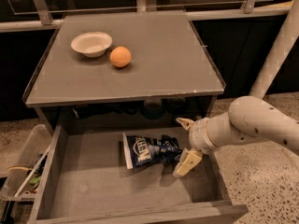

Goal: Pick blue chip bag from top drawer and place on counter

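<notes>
**Gripper** (186, 143), one. Pale and two-fingered, carried on one white arm (254, 125) that enters from the right. It is lowered inside the top drawer (84, 190), close to the right wall. The fingers (188, 162) are spread wide, one toward the drawer's back and one toward its front. Nothing is clamped between them.

**Blue chip bag** (148, 151), one. It is laid flat and crumpled on the drawer bottom, immediately left of the gripper. Its crinkled right end reaches the mouth of the spread fingers. Contact with the nearer finger cannot be confirmed.

**Top drawer**, one. Grey and pulled out; the bag and the gripper are contained in it.

**Counter** (159, 64), one. It is placed above and behind the gripper, overhanging the rear of the drawer.

**White bowl** (91, 43), one, and **orange** (120, 57), one. They are set side by side on the counter, up and to the left of the gripper and well apart from it.

**Clear bin** (21, 164), one, with mixed items. It is set beyond the drawer's left wall, far left of the gripper.
</notes>
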Tool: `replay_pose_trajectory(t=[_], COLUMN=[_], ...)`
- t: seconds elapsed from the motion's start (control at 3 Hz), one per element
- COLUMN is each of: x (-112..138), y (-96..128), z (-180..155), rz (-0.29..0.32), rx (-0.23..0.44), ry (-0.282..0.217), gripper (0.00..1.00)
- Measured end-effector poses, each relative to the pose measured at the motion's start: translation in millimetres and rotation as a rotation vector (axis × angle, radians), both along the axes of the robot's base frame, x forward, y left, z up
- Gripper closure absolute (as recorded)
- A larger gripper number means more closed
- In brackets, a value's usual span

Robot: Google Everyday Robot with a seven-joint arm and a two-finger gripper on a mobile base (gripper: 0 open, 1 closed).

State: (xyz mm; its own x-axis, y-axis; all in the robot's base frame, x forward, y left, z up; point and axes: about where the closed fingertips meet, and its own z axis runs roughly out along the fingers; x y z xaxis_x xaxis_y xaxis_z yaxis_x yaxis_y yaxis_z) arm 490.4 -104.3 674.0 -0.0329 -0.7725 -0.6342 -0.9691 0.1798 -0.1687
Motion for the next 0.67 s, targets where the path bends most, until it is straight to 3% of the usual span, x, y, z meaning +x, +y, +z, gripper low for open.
replay_pose_trajectory(t=[0.67], x=[16.4], y=[33.0], z=[-21.5], rz=[0.051], rx=[0.059], ry=[0.041], gripper=[0.00])
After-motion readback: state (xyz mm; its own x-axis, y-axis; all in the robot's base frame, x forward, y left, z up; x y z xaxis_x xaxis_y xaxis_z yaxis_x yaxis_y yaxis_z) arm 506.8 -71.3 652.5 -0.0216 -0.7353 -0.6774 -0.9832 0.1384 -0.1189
